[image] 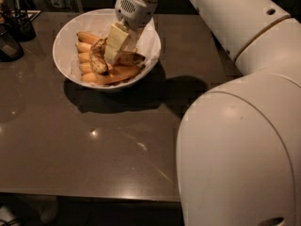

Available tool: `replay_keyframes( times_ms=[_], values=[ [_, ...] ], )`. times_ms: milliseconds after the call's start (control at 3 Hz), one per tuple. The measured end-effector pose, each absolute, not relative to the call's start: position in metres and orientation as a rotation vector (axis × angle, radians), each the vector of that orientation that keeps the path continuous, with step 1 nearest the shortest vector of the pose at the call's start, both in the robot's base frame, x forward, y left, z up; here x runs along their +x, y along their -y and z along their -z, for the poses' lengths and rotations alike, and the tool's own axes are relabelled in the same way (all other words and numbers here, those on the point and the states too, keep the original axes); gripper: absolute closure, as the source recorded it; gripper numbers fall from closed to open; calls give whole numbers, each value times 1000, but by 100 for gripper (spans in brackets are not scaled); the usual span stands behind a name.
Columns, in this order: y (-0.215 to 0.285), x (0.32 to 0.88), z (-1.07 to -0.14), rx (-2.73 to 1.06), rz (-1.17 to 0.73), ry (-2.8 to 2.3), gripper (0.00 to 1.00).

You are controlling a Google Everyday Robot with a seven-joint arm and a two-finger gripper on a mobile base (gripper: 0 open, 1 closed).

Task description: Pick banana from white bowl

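Note:
The white bowl [63, 36] stands on the dark table at the back left. Several yellow bananas [110, 74] lie in it, some with brown spots. One brown-spotted banana [98, 58] stands tilted on top of the pile. My gripper [113, 55] reaches down into the bowl from above, right beside that spotted banana and touching the pile. Its cream-coloured end partly hides the bananas behind it.
The dark table [94, 145] runs to a front edge near the bottom. Small dark containers [14, 32] stand at the far left edge. My large white arm [244, 126] fills the right side and hides that part of the table.

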State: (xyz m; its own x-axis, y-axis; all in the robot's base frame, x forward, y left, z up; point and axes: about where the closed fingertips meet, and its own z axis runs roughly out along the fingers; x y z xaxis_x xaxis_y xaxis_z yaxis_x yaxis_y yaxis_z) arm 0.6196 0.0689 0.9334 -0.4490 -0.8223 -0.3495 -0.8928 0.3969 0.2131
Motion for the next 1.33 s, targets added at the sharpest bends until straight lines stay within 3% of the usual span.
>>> replay_keyframes(
  times_ms=[1000, 1333],
  values=[
    [-68, 623, -923, -1527, -540, -2485, 100],
    [-68, 627, -931, -1487, -578, -2422, 100]
  ],
)
